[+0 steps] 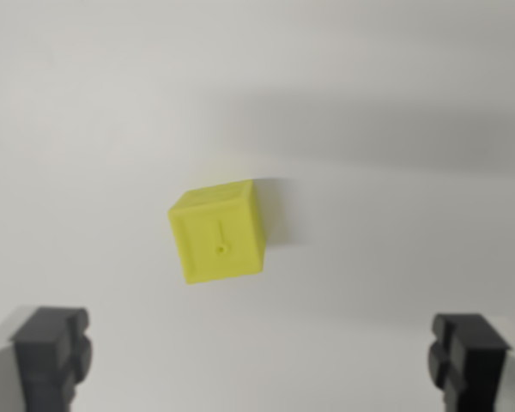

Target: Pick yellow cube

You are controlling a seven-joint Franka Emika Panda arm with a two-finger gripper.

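Hovering claw (262, 356): poised above the work surface, jaws spread wide apart with nothing between them; only the two dark fingertips show, one at the wrist view's lower left, one at its lower right.
Left fingertip (53, 354): dark grey, blocky, stepped pad; clear of the cube.
Right fingertip (469, 359): same make, likewise clear of the cube.
Reason for the stance: judged a pre-grasp spread, the gap kept far wider than the cube so it can descend around it without nudging it.
Yellow cube (218, 244): lime-yellow, plain faces, a small hole and short groove on the face turned to the camera; rests on the bench, above the fingertip line in the picture and a little toward the wrist view's left of midway between the fingertips; well apart from both.
Cube attitude: appears turned slightly, its edges not square to the line between the fingertips; a small wrist turn or re-centring may be needed for flat contact.
Bench (395, 257): pale, matt, featureless; a soft shadow falls beside the cube on the wrist view's right, with a broader dim band above.
Task standing: cube not yet gripped; approach and closing remain.
Risk: an off-centre close could push or twist the cube.
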